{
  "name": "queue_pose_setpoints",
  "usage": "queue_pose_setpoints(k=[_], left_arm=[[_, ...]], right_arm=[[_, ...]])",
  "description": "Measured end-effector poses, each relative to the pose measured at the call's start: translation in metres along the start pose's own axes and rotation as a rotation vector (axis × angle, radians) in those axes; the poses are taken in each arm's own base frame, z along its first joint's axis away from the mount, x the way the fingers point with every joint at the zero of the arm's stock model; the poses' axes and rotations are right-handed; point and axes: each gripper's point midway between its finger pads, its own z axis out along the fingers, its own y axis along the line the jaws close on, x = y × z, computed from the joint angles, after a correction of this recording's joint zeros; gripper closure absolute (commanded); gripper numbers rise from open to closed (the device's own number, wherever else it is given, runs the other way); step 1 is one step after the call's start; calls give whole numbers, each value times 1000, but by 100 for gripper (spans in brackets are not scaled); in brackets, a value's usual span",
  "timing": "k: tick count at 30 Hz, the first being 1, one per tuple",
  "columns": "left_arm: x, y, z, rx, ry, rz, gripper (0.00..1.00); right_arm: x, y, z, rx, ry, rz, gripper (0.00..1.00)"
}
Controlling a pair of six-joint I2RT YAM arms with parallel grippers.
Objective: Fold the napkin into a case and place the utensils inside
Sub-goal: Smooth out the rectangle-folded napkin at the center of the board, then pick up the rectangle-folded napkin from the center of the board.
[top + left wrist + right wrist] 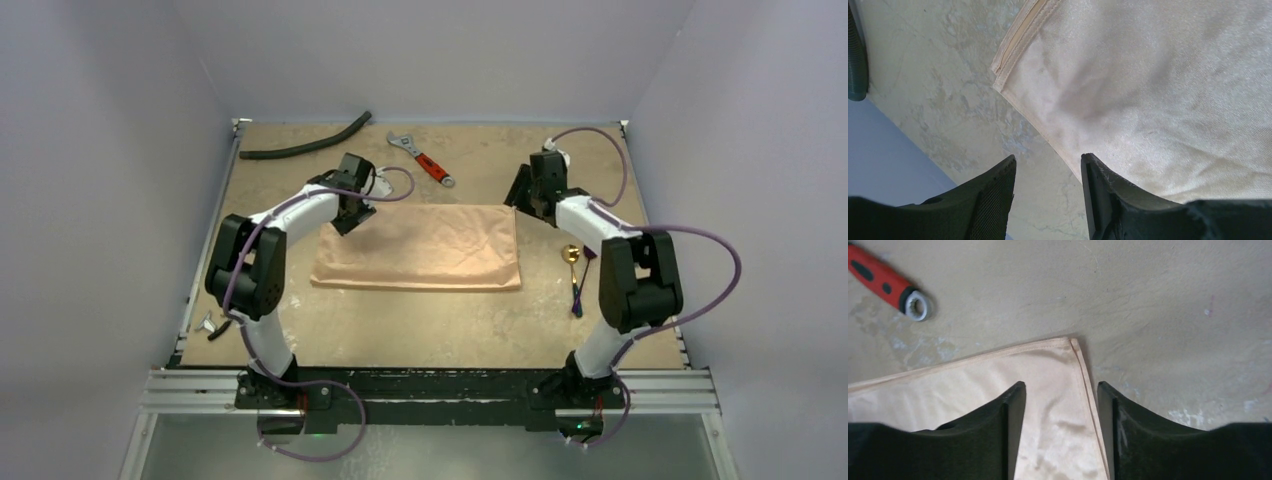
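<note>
At the far left edge of the counter (300,320), close to the base of the left arm, lies a small grey metal piece (208,323); what it is I cannot tell. Further back, a curved black hose (305,146) rests along the far left side. The left gripper (1048,159) hangs above the far left corner of the napkin (420,248). Its two fingers stand apart with nothing between them, so it is open and holds nothing. In the left wrist view one finger is over the bare counter and the other over the cloth, and at that corner two hemmed edges lie one upon the other. The napkin itself lies flat in the middle of the counter as a wide rectangle, a little wrinkled. Behind it, between the two arms, a red-handled wrench (425,160) lies apart from the cloth. The right gripper (1062,386) hangs above the far right corner of the napkin. Its fingers are also spread, the corner lies flat below the gap, and it grips nothing. To the right of the napkin, beside the right arm, the utensils (575,275) lie on the bare counter, the gold spoon bowl toward the far side and the dark handles toward the near side. They do not touch the cloth.
</note>
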Motion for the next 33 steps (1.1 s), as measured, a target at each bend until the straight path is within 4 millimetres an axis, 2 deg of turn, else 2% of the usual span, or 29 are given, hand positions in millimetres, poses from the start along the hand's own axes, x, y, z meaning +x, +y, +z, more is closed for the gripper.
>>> queue_pose_setpoints(k=[3,5,7,8,11,12,13,14,15,16,17,20,23,26,28,30,33], left_arm=[[-1,-1,-9,14,-30,-4,50],[1,-3,-13,20,-39,-2,50],[5,-5,-15,27,-37,7,50],[8,-7,-14,32,-33,15,50],[14,-12,-11,48,-19,28,50],[14,-13,-11,51,-18,29,50],[15,-13,-11,52,-19,28,50],[14,-13,-11,54,-20,28,50],[14,-13,-11,57,-22,27,50],[14,-15,-11,64,-24,26,50],[14,-16,-11,74,-26,27,50],[10,-21,-14,114,-39,28,50],[3,-28,-19,165,-67,27,50],[-1,-38,-20,207,-82,31,51],[0,-43,-19,223,-81,38,51],[5,-51,-15,236,-67,47,51],[18,-61,-8,255,-30,58,51]], right_arm=[[-5,2,-24,-26,-28,10,35],[5,0,-40,-52,-16,18,32],[26,-7,-52,-64,26,28,32],[45,-14,-58,-63,70,34,32],[86,-30,-72,-54,175,45,35],[96,-33,-76,-55,200,51,42],[105,-36,-82,-58,222,56,54],[112,-38,-87,-62,240,61,75],[116,-40,-93,-67,249,61,87],[117,-39,-100,-77,254,64,95],[113,-35,-106,-97,241,64,100],[102,-17,-122,-203,208,64,100],[105,1,-122,-289,252,61,100],[129,5,-108,-303,352,59,100],[153,-4,-100,-274,430,61,100],[167,-14,-97,-239,471,63,100],[177,-28,-96,-175,495,62,100]])
